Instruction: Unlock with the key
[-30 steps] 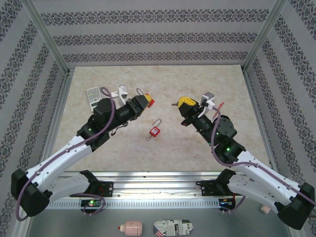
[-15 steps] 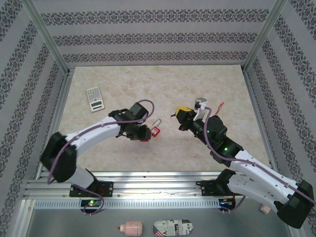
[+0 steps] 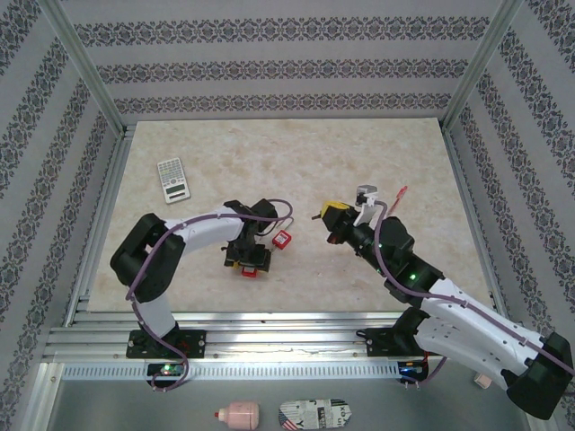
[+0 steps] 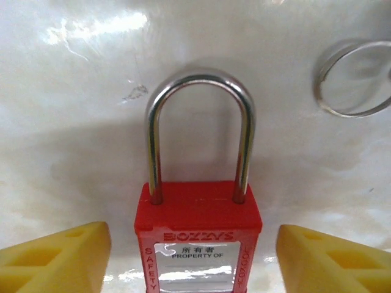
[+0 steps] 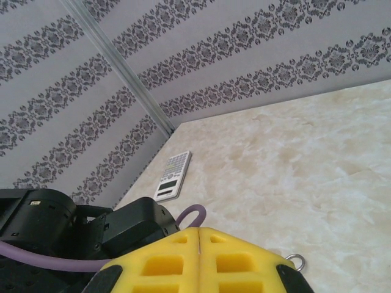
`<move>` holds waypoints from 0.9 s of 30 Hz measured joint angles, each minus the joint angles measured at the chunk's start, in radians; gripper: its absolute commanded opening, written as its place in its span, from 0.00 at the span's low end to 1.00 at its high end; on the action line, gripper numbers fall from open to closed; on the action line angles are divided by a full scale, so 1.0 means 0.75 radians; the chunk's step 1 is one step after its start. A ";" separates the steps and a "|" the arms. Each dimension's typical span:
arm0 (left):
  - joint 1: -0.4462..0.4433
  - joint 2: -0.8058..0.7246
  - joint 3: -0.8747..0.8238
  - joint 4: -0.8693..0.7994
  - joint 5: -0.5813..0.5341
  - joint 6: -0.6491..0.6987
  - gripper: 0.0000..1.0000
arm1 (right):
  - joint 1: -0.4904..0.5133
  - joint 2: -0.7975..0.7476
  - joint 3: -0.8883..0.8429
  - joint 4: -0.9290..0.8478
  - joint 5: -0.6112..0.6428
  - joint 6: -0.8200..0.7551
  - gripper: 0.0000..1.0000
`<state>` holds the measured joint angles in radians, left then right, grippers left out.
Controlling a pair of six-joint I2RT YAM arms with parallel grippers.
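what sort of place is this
Probably a robot test cell rather than a home: aluminium frame posts and patterned panel walls box in a marble-look table.

Top camera overhead; left wrist close above padlock point(image 4: 198, 238), seemingly.

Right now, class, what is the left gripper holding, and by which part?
Nothing: the left gripper is open, its fingers standing either side of the red padlock, clear of it.

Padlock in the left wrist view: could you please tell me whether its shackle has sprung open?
No, both legs of the shackle sit down inside the red body of the padlock.
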<state>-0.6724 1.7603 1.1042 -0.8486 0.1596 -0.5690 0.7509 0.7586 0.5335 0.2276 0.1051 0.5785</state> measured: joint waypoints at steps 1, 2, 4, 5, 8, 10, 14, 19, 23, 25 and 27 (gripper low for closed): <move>0.002 -0.029 0.002 -0.003 -0.006 -0.011 0.81 | 0.000 -0.010 -0.003 -0.002 0.000 0.000 0.00; 0.007 -0.066 0.007 -0.007 -0.010 -0.020 0.84 | 0.000 -0.017 -0.005 -0.003 0.000 0.001 0.00; 0.016 -0.194 0.028 -0.005 -0.010 -0.052 0.89 | 0.000 -0.031 -0.005 -0.004 -0.001 0.005 0.00; 0.019 -0.262 0.042 0.001 -0.010 -0.068 0.90 | 0.000 -0.037 -0.005 -0.004 -0.002 0.011 0.00; 0.034 -0.528 0.069 0.103 0.002 -0.150 0.91 | 0.000 -0.055 -0.005 0.005 -0.002 0.032 0.00; 0.040 -0.709 0.044 0.263 0.035 -0.237 0.91 | 0.000 -0.064 -0.005 0.021 -0.002 0.043 0.00; 0.044 -0.927 -0.190 0.758 0.144 -0.468 0.89 | 0.000 -0.063 0.008 0.057 -0.011 0.064 0.00; 0.044 -0.831 -0.539 1.464 0.260 -0.805 0.86 | 0.000 -0.018 0.079 0.123 -0.049 0.086 0.00; 0.034 -0.723 -0.668 1.816 0.280 -0.970 0.84 | 0.000 0.010 0.085 0.215 -0.069 0.136 0.00; 0.018 -0.718 -0.675 1.956 0.276 -1.006 0.82 | 0.000 0.031 0.085 0.260 -0.082 0.168 0.00; -0.001 -0.720 -0.675 2.104 0.273 -1.030 0.80 | 0.000 0.050 0.085 0.300 -0.089 0.194 0.00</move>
<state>-0.6727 1.2201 0.5976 0.7292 0.3645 -1.3418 0.7509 0.7959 0.5976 0.4526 0.0387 0.7242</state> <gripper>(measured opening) 0.813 0.064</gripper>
